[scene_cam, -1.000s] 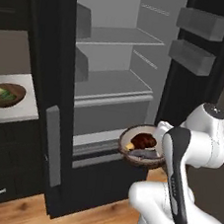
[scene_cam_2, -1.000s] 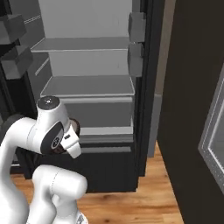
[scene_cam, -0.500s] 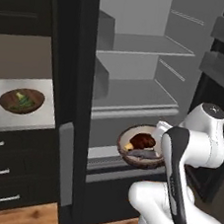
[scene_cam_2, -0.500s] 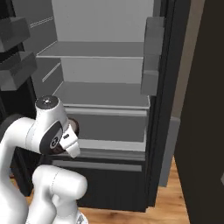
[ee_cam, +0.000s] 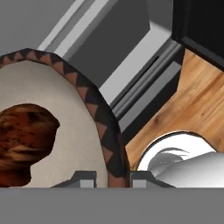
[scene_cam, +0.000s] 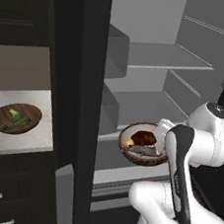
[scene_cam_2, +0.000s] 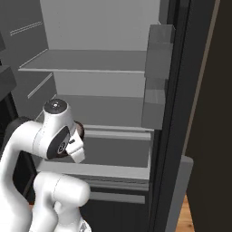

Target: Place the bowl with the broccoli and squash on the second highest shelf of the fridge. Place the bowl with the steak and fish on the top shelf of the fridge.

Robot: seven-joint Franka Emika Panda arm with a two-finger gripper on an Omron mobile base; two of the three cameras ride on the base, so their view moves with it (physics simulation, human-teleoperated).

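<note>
the gripper (ee_cam: 113, 177) was clamped on the rim of the steak-and-fish bowl (scene_cam: 142, 144), held low before the open fridge (scene_cam: 150, 96), with the top shelf (scene_cam: 165, 57) well above it.

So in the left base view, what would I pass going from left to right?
Veggie bowl on the counter → black fridge door → meat bowl held in front of the shelves → the robot's white arm.

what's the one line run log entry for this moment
gripper: shut on rim of steak and fish bowl | bowl held in front of open fridge, below its top shelf | broccoli and squash bowl on counter
</note>
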